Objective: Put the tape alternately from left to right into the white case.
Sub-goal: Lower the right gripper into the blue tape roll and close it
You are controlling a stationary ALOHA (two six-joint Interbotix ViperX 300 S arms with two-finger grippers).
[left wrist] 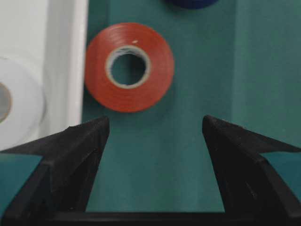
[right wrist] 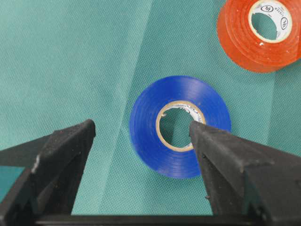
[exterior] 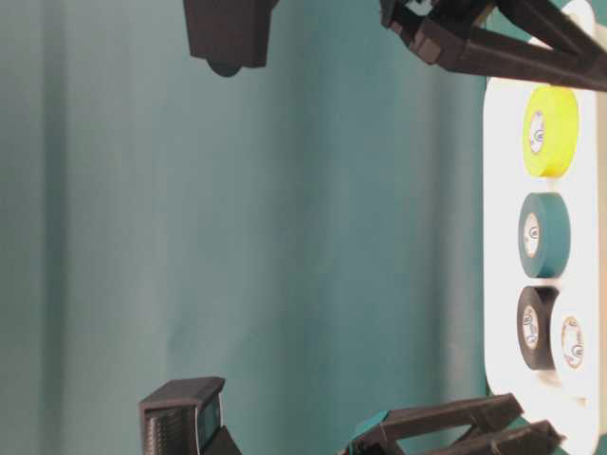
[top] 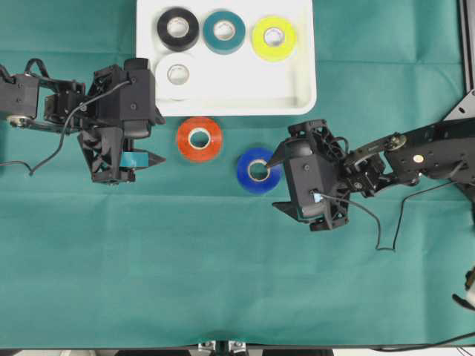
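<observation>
The right gripper [right wrist: 141, 129] stands with its jaws spread wide and empty — one black finger [right wrist: 225, 155] lies over the rim of the glossy blue tape roll [right wrist: 180, 126], which rests flat on the green cloth-covered table [top: 223, 282]. The left gripper [left wrist: 155, 127] is likewise wide apart and holds nothing; the red-orange tape roll [left wrist: 129, 67] lies flat on the cloth just ahead of its tips. The two rolls sit near each other but apart, the red-orange one just beside the rim of the large shallow white plastic case [top: 300, 74]. Inside the case lie four rolls — white [top: 177, 76] touching black [top: 178, 28], then teal [top: 224, 31] and yellow [top: 274, 38] along the far side.
</observation>
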